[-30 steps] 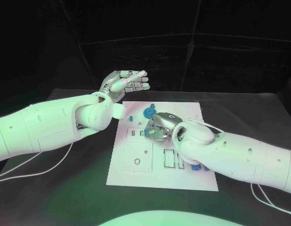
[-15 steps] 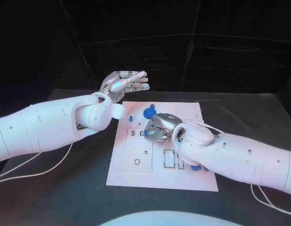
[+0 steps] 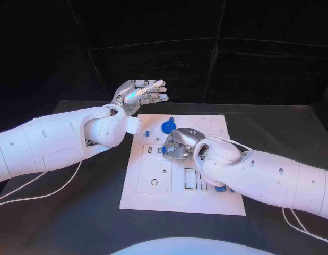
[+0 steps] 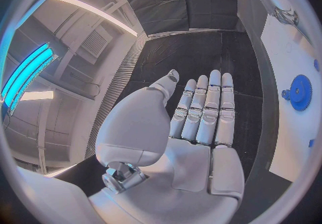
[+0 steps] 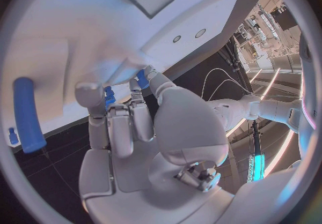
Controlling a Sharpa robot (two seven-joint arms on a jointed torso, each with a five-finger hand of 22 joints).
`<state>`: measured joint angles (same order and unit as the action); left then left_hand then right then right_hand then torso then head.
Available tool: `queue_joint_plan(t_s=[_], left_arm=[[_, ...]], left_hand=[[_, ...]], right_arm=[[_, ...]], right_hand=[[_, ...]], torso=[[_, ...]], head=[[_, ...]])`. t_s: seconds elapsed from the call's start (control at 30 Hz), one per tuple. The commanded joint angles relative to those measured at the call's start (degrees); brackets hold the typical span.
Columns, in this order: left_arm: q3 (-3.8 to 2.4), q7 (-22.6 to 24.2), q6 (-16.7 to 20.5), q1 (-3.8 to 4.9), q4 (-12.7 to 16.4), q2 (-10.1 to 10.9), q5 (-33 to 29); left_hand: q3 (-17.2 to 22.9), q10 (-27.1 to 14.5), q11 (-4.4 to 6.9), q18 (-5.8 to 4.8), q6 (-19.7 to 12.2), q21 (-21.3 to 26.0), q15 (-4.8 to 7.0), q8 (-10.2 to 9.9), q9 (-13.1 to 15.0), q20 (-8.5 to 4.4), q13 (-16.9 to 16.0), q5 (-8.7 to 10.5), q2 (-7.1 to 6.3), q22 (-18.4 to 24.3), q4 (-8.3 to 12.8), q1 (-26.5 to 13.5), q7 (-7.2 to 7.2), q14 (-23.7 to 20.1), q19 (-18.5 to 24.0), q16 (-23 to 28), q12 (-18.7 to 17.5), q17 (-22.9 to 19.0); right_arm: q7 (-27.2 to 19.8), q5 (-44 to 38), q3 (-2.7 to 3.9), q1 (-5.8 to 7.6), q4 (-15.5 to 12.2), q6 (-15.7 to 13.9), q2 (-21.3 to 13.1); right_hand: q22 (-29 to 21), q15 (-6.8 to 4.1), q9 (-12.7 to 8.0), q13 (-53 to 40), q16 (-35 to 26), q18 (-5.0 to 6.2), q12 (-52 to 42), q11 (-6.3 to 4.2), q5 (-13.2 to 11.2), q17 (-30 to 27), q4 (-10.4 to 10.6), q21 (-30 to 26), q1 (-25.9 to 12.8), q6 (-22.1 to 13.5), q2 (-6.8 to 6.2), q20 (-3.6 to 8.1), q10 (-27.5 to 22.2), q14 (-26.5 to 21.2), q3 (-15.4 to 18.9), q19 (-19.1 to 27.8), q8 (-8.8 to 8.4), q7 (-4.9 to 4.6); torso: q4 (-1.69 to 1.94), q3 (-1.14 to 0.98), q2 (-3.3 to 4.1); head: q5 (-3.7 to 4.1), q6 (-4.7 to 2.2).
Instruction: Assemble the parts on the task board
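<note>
The white task board lies in the middle of the black table. My right hand is bent down over the board's middle, fingers curled onto it. In the right wrist view its thumb and a fingertip pinch a small blue part at the board's surface, and a second blue part stands by another fingertip. My left hand is raised beyond the board's far left corner, palm toward me, fingers straight and holding nothing. A blue gear sits on the board's far edge.
A blue cylinder lies on the board beside my right hand, with a tiny blue piece near it. More blue parts lie at the board's right edge under my right forearm. White cables trail over the table's left.
</note>
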<state>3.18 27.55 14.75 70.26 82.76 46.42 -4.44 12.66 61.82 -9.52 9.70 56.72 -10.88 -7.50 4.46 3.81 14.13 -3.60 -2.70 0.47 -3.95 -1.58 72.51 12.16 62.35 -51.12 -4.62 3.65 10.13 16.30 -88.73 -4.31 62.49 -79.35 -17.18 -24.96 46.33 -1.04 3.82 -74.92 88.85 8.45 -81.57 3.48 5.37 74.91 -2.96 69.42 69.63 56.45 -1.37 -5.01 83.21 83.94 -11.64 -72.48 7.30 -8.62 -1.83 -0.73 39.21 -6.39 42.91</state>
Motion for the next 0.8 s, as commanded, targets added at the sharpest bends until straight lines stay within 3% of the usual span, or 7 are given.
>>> queue_joint_plan(t_s=[0.03, 0.43, 0.6, 0.8], left_arm=[[-0.01, 0.19, -0.87, 0.09, -0.02, -0.06, 0.08], [0.00, 0.09, -0.95, 0.08, -0.07, -0.09, 0.08], [0.00, 0.03, -1.00, 0.08, -0.10, -0.10, 0.08], [0.00, -0.03, -1.10, 0.07, -0.25, -0.09, 0.11]], left_hand=[[0.09, 0.41, 0.14, 0.96, 0.34, 0.05, 0.02, -0.21, -0.01, 0.07, -0.08, -0.06, 0.23, -0.07, 0.28, -0.15, 0.00, 0.41, -0.31, -0.34, 0.17, -0.07], [0.08, 0.39, 0.11, 0.95, 0.32, 0.07, 0.03, -0.26, -0.02, 0.05, -0.06, -0.06, 0.20, -0.06, 0.31, -0.22, 0.06, 0.51, -0.41, -0.35, 0.13, -0.13], [0.08, 0.38, 0.10, 0.94, 0.32, 0.07, 0.04, -0.27, -0.02, 0.04, -0.06, -0.06, 0.19, -0.06, 0.31, -0.22, 0.07, 0.53, -0.43, -0.36, 0.12, -0.14], [0.08, 0.37, 0.10, 0.94, 0.31, 0.07, 0.04, -0.27, -0.02, 0.04, -0.06, -0.06, 0.19, -0.06, 0.33, -0.22, 0.06, 0.55, -0.45, -0.36, 0.12, -0.15]], right_arm=[[0.91, -0.12, -0.13, -0.09, 0.05, -0.32, 0.03], [1.23, -0.12, -0.13, -0.10, 0.03, -1.03, 0.17], [1.15, -0.12, -0.13, -0.12, -0.09, -3.46, 0.07], [-1.05, 0.19, -0.12, -0.34, -1.46, -5.10, -1.19]], right_hand=[[-0.22, 0.38, 0.07, -4.82, 0.01, -0.83, 0.45, 0.18, -0.98, 12.12, 0.32, -0.45, -0.63, -0.81, -0.30, -0.28, -0.36, 5.38, 0.68, 0.15, -0.43, 0.04], [-0.83, 0.55, -0.01, -4.00, -0.08, -0.75, 1.20, 0.41, -1.08, 11.92, 0.82, -0.80, -0.60, -2.31, -0.51, -0.40, -1.03, 5.34, 1.71, 0.39, -1.00, -0.24], [-1.64, 0.93, -0.09, -2.87, -0.15, -0.65, 2.25, 0.90, -0.84, 11.76, 1.48, -1.28, -0.62, -4.80, -1.02, -0.70, -2.01, 5.29, 3.03, 0.73, -1.84, -0.81], [-2.48, 1.85, -0.08, -0.04, -0.32, -0.57, 4.63, 2.03, 3.35, 11.38, 2.93, -1.82, -0.45, -10.07, -3.13, -1.55, -4.14, 5.19, 6.74, 1.09, -3.02, -2.09]], torso=[[0.03, -0.01, 0.01], [-0.03, 0.00, 0.01], [-0.01, 0.00, -0.02], [0.01, -0.08, -0.03]], head=[[0.06, 0.03], [0.08, 0.05], [0.07, 0.06], [-0.02, 0.03]])
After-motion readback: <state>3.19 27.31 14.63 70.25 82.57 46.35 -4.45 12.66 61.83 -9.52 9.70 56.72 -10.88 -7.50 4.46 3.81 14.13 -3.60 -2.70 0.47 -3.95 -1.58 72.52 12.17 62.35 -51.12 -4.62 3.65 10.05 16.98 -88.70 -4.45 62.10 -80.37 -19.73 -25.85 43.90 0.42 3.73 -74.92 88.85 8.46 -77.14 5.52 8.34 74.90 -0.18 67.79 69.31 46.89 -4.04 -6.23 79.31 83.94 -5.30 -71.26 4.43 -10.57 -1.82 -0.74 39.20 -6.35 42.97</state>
